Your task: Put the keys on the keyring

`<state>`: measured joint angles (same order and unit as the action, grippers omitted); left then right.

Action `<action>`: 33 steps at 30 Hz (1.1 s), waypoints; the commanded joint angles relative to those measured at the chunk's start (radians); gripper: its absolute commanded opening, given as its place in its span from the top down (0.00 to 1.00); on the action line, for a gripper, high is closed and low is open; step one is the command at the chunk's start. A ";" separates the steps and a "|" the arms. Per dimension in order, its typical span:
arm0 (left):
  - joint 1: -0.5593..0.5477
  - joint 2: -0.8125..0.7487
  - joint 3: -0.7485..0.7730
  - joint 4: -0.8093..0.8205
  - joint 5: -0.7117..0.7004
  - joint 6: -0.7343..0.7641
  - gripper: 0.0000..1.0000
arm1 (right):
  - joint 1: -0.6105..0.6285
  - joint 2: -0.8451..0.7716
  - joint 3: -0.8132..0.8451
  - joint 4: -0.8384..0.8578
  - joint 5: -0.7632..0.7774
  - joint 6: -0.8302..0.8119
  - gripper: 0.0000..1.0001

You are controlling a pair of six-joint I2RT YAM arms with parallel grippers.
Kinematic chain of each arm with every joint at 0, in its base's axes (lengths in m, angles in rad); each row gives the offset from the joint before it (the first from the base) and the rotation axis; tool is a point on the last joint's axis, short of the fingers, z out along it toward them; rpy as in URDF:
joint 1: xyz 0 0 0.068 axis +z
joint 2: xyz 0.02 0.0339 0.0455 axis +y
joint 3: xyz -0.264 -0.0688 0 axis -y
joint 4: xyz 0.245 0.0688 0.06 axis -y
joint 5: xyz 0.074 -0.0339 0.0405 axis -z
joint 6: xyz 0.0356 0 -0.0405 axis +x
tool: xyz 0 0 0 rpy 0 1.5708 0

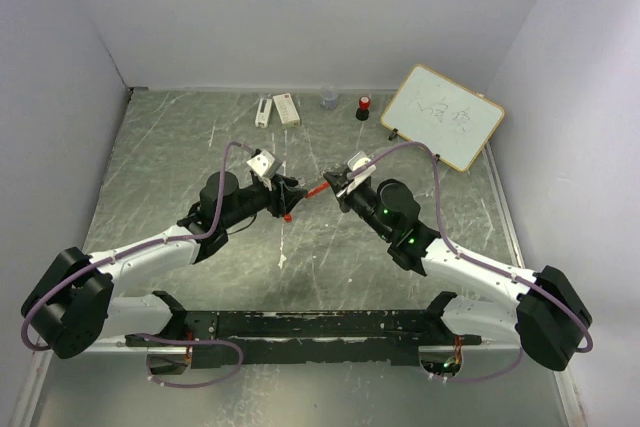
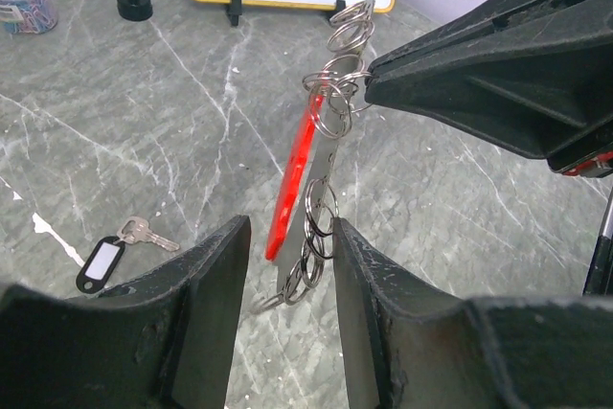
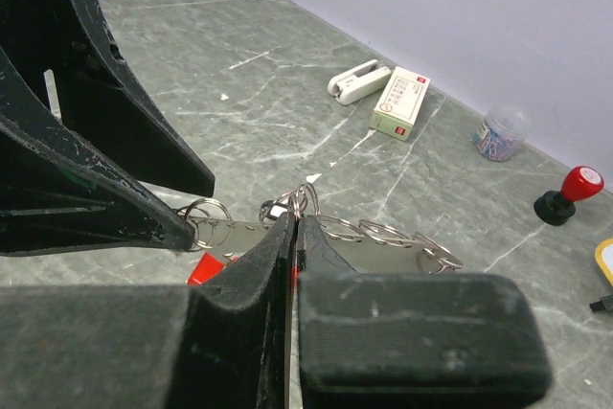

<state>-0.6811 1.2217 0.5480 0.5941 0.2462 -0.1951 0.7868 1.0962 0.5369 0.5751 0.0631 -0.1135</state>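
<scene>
The step in hand is holding the keyring ready; no key has been threaded yet. The keyring [image 2: 330, 155], a metal strip carrying a row of split rings with a red fob [image 2: 295, 165] alongside, hangs in the air over the middle of the table [image 2: 144, 122], between the two arms.

The right gripper [image 3: 294, 227] is closed, its fingertips pinched on one of the rings near the upper end of the strip. The left gripper [image 2: 290, 246] has its jaws partway apart with the lower end of the strip and fob between them. The rings touch one finger, but I cannot tell whether the jaws are actually pressing on it.

The key with the black tag [image 2: 120, 248] lies flat on the table just beside the left gripper, apart from the keyring. I cannot clearly make out the second key in these views.

As I judge it, the left gripper should close on the keyring before the right lets go, comes down for the loose key and takes it by the tag, so that the hole in the key's head stays free. The hole must then meet the split of one ring and slide round. That is fine work, since the rings crowd together and the strip can swing on a single pinch.
</scene>
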 commanded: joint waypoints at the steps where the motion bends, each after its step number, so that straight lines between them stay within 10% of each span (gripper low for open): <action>1: 0.005 0.004 0.010 0.024 0.009 -0.007 0.49 | -0.001 -0.022 0.015 0.043 0.001 -0.005 1.00; 10: 0.005 -0.015 0.022 0.026 0.031 -0.008 0.53 | -0.001 -0.022 0.009 0.049 0.012 -0.009 1.00; 16: 0.005 0.002 0.028 0.044 0.056 -0.019 0.92 | -0.001 -0.025 0.003 0.050 0.017 -0.014 1.00; 26: 0.004 -0.035 0.060 0.047 0.060 -0.026 0.55 | -0.001 -0.027 0.001 0.039 0.009 -0.012 1.00; 33: 0.005 -0.046 0.073 0.050 0.073 -0.031 0.51 | -0.001 -0.018 0.003 0.034 0.004 -0.005 1.00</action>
<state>-0.6811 1.2007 0.5941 0.6128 0.2943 -0.2180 0.7868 1.0943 0.5362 0.5751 0.0673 -0.1143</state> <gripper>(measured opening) 0.485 0.009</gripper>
